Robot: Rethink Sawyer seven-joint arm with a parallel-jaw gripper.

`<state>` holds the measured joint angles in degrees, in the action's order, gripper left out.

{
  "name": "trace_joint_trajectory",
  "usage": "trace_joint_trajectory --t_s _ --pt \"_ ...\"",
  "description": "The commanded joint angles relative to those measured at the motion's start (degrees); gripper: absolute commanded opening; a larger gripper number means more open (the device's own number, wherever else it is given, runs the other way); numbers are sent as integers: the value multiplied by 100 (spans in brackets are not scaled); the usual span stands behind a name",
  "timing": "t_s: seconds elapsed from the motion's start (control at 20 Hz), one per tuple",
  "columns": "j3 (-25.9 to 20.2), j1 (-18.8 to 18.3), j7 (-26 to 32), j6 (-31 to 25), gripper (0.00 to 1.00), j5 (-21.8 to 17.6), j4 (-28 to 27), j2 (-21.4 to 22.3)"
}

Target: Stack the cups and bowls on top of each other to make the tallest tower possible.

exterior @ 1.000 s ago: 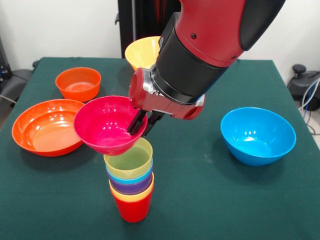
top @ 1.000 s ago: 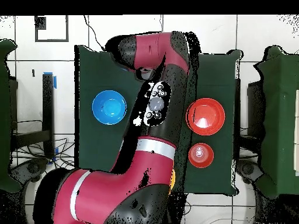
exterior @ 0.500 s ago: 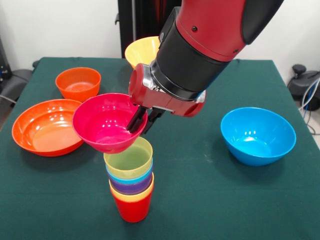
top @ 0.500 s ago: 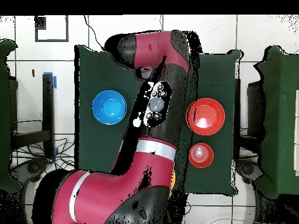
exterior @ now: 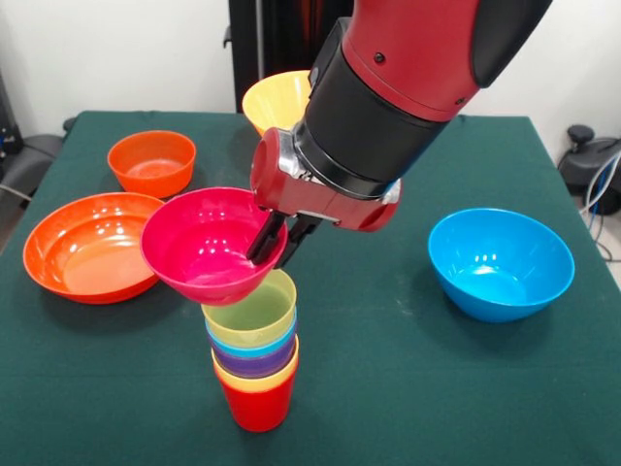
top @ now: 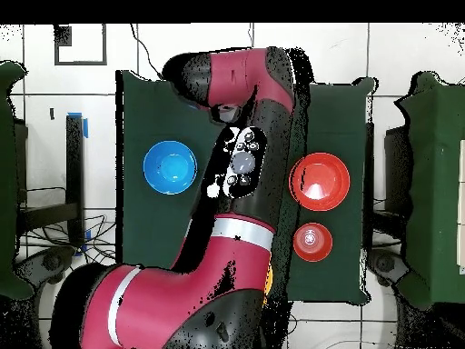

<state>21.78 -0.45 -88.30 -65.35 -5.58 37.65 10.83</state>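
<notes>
Gripping the pink bowl (exterior: 209, 244), the pincer (exterior: 279, 238) is above the cup stack (exterior: 254, 349).

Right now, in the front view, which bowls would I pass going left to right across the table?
Wide orange bowl → small orange bowl → pink bowl, held by the gripper above the stacked cups → yellow bowl → blue bowl.

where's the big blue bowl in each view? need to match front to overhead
Front view: blue bowl at right, alone on the green table.
Overhead view: blue bowl at left, beside the arm.
Shared landmark: wide orange bowl, on the opposite side of the table in both.
</notes>
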Motion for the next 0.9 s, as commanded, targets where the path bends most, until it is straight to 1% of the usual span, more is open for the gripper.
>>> trace_joint_trajectory --t_s 0.05,0.9 --pt "-678 71 -97 343 0 -36 514 -67" --pt "-685 129 -399 388 0 7 573 -118"
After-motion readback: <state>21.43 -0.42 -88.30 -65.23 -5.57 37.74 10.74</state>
